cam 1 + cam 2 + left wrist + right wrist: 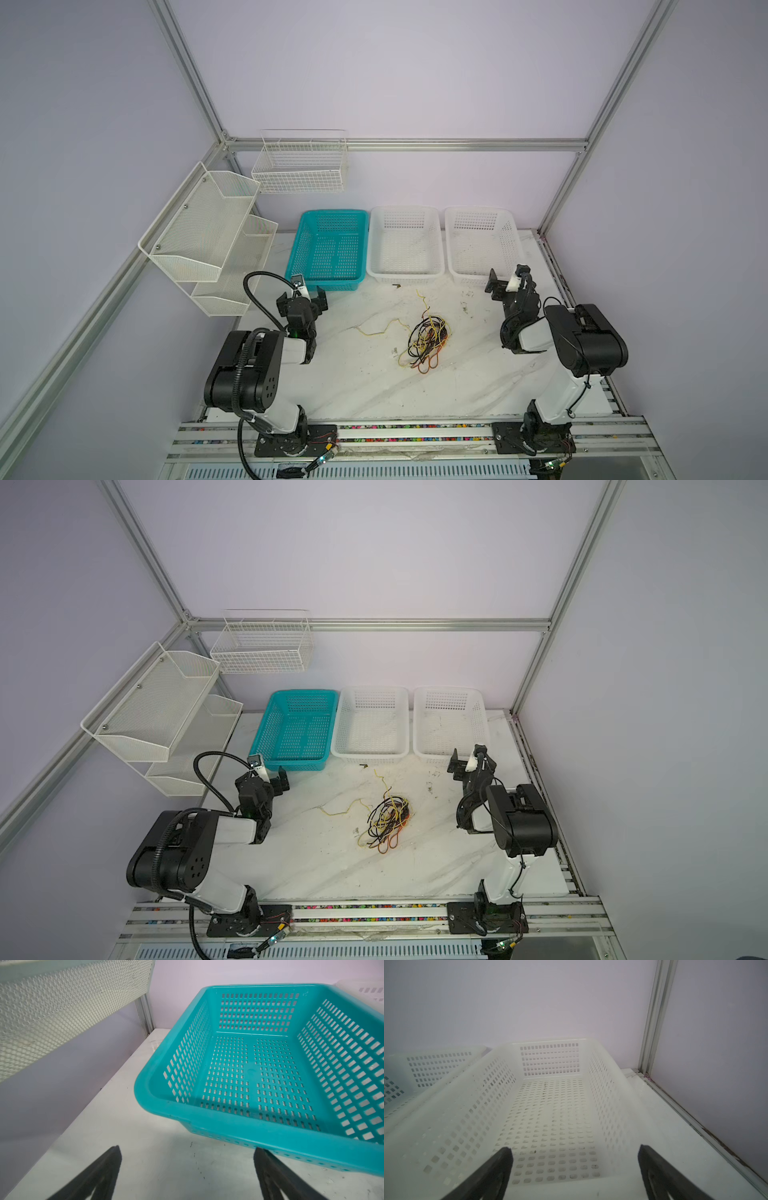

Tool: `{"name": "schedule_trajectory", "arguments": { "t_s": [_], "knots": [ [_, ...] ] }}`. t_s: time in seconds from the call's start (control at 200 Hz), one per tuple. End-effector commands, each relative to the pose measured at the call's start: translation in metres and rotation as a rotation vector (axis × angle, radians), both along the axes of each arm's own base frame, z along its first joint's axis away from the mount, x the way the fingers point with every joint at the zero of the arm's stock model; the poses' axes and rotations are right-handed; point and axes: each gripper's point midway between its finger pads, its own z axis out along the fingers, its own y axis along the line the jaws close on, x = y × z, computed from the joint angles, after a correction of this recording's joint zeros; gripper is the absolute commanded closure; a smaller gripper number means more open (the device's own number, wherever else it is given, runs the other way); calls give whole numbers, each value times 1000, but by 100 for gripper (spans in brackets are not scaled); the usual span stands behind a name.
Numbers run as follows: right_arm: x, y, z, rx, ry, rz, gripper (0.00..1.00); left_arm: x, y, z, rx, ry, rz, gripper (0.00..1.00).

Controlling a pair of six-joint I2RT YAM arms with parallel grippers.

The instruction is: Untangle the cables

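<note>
Yellow, black and red-orange cables (426,340) lie in one knotted heap on the white bench (353,386) in a top view, between the two hands and touched by neither. The left hand (302,300) and the right hand (505,286) both point away towards the baskets (405,275) with fingers spread and nothing between them, so the heap sits behind and inward of each. The heap's long axis runs from the baskets back towards the arm bases. Its bulk seems somewhat nearer the right hand, yet one loose yellow strand (374,334) trails sideways from it towards the left hand, which I judge the easier end to pick first. Both top views agree on this: cables (386,825) midway, hands at the flanks. From the left wrist, the left hand (187,1176) gapes over bare bench before the teal basket (270,1132); no cable shows. From the right wrist, the right hand (575,1174) stands released over the near rim of a white basket (446,1126), cables likewise out of sight.
</note>
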Motion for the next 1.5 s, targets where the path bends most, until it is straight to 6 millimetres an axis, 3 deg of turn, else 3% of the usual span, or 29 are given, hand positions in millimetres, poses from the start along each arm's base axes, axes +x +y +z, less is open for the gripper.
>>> {"name": "schedule_trajectory", "arguments": {
  "t_s": [0.0,1.2,1.325,1.415,1.495],
  "knots": [
    [2,4,5,-8,-12,18,3,-3,0,4,16,-25,-4,0],
    [0,4,6,-9,-13,14,3,-3,-1,4,16,-26,-6,0],
    [0,18,27,-45,-3,36,3,-3,-1,5,16,-29,-7,0],
    [4,33,39,-40,56,71,3,-3,-8,19,36,-42,-48,0],
    [-8,53,58,0,14,107,3,-4,-10,30,39,-16,-63,0]
  ]
}}
